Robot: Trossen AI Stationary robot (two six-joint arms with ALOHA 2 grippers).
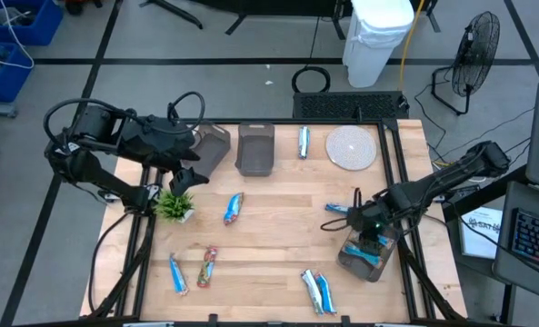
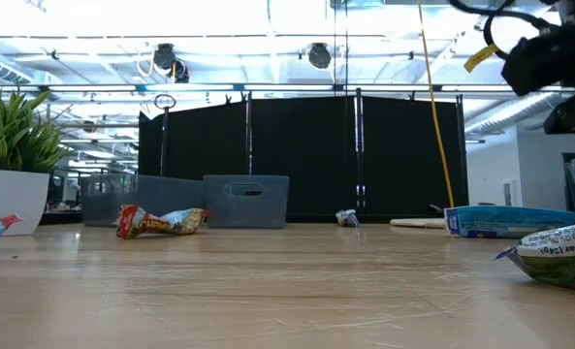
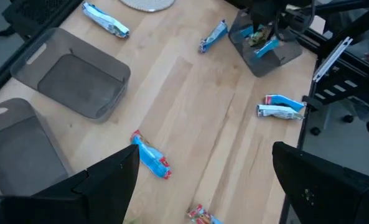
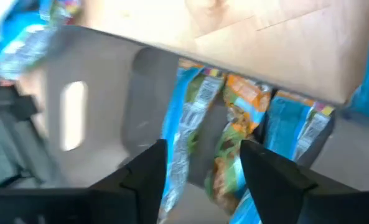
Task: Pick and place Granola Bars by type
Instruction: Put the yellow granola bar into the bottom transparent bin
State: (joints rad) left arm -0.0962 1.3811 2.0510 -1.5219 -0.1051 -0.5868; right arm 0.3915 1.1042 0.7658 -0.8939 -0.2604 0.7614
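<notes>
The right end effector (image 4: 200, 171) hangs open and empty over the bin (image 1: 369, 259) at the table's right edge, so it should lift straight up before fetching another bar (image 1: 336, 209) lying just beside it.

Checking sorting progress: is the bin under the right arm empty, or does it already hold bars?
Not empty. The bin holds several bars, seen in the right wrist view just past the right gripper.

The wooden table (image 1: 278, 222) carries scattered granola bars (image 1: 234, 208), bins (image 1: 255, 148), plant (image 1: 174, 205).
</notes>
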